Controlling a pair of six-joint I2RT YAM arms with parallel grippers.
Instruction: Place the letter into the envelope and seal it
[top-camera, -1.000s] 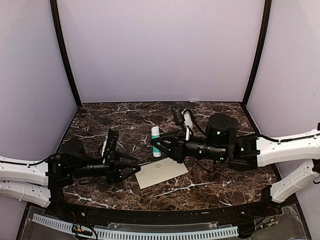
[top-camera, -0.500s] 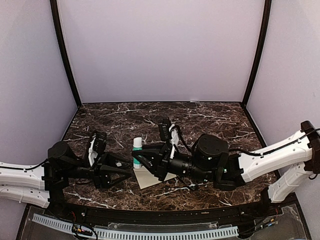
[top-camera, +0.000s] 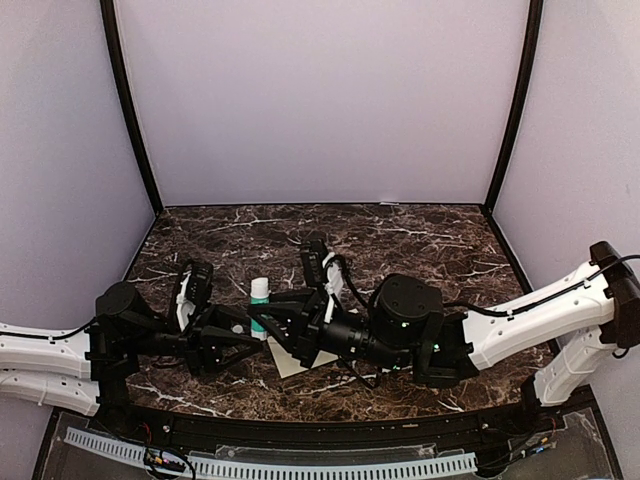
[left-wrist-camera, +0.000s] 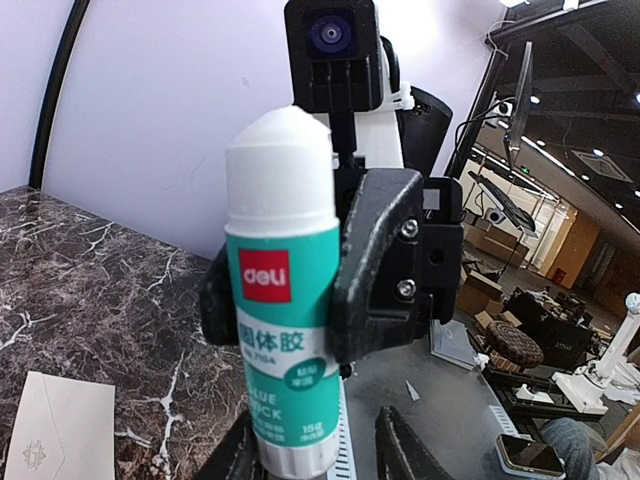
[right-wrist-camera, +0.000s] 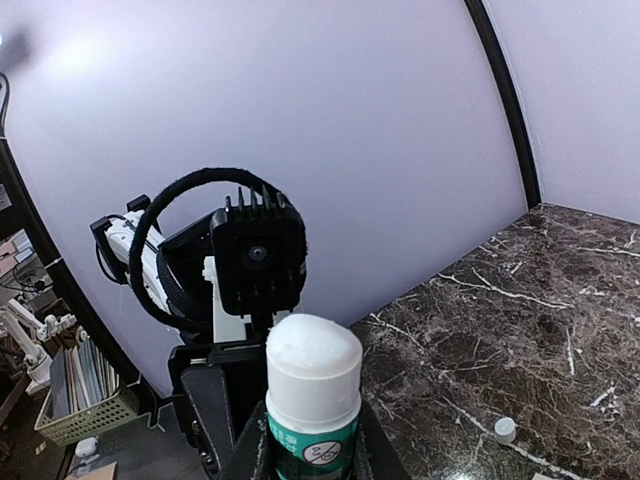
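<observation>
The right gripper (right-wrist-camera: 310, 452) clamps an upright glue stick (left-wrist-camera: 285, 250); the left gripper (left-wrist-camera: 318, 456) stands open astride its base. The envelope (left-wrist-camera: 60, 430), probably light and floppy, lies flat near-centre beneath them, best pinned by an edge.

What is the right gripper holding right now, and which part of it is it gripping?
The right gripper holds a white-topped, teal-labelled glue stick upright, clamped around the middle of its labelled body, below the white top.
</observation>
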